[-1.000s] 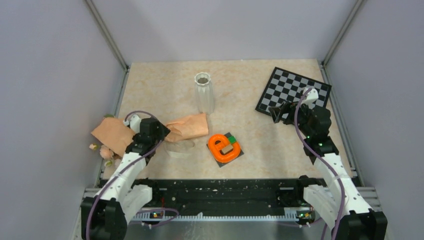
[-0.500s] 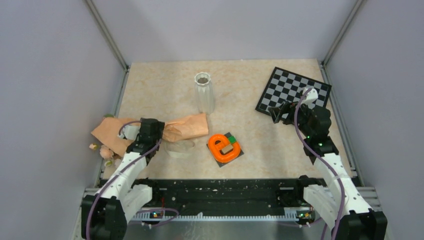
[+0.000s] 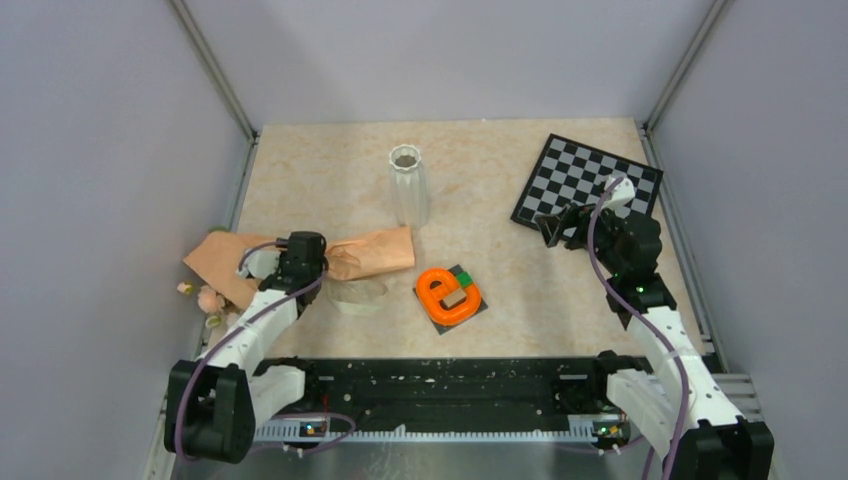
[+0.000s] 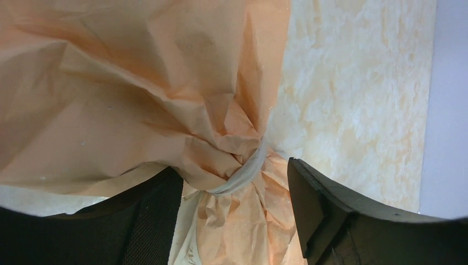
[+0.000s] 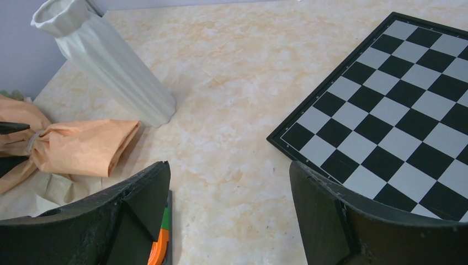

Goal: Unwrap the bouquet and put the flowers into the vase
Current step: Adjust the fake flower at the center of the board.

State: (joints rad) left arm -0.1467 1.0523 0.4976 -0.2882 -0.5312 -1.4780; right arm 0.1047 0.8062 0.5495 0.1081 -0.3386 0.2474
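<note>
While the bouquet (image 3: 375,252) lies wrapped along the left side of the table (image 3: 500,270), untying looks like the step in hand. Left gripper (image 4: 232,182): jaws apart, astride the cinched waist at the cream ribbon (image 4: 248,171), nothing pinched. Likely next move: close there and pull the tie loose.

Right gripper (image 5: 229,176): wide, empty, hovering by the chessboard (image 3: 590,180).

Flowers (image 3: 208,298) poke out at the left table edge, hard by the wall, so little room there. Vase (image 3: 408,185) stands upright just far of the wrap's right end, with the orange ring (image 3: 447,293) near-right. Freer room lies toward the middle.
</note>
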